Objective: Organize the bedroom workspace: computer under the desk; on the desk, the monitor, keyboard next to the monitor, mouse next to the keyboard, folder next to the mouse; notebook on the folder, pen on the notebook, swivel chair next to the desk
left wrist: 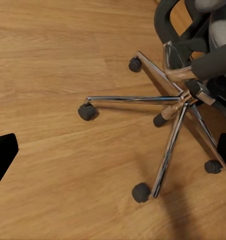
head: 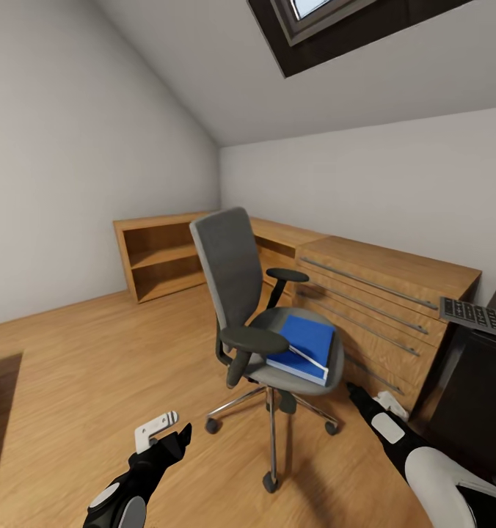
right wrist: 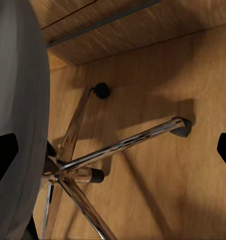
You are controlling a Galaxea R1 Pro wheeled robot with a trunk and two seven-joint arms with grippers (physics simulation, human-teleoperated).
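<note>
The grey swivel chair (head: pixel 241 293) stands mid-room on its metal wheeled base (left wrist: pixel 168 105) (right wrist: pixel 77 165). The blue folder (head: pixel 304 343) lies on its seat, crossed by a thin pale line that I cannot identify. At the right edge, the keyboard (head: pixel 475 317) rests on the black desk (head: pixel 472 381). My left gripper (head: pixel 167 433) (left wrist: pixel 113 155) hangs open low over the floor, left of the chair base. My right gripper (head: pixel 373 398) (right wrist: pixel 113 152) is open below the seat's right side. The monitor, mouse, notebook, pen and computer are out of view.
A light wooden chest (head: pixel 380 293) with long bar handles stands behind the chair along the far wall. A low open shelf (head: pixel 160 257) sits in the corner. Bare wooden floor (head: pixel 79 367) stretches to the left. The ceiling slopes, with a skylight (head: pixel 329 22).
</note>
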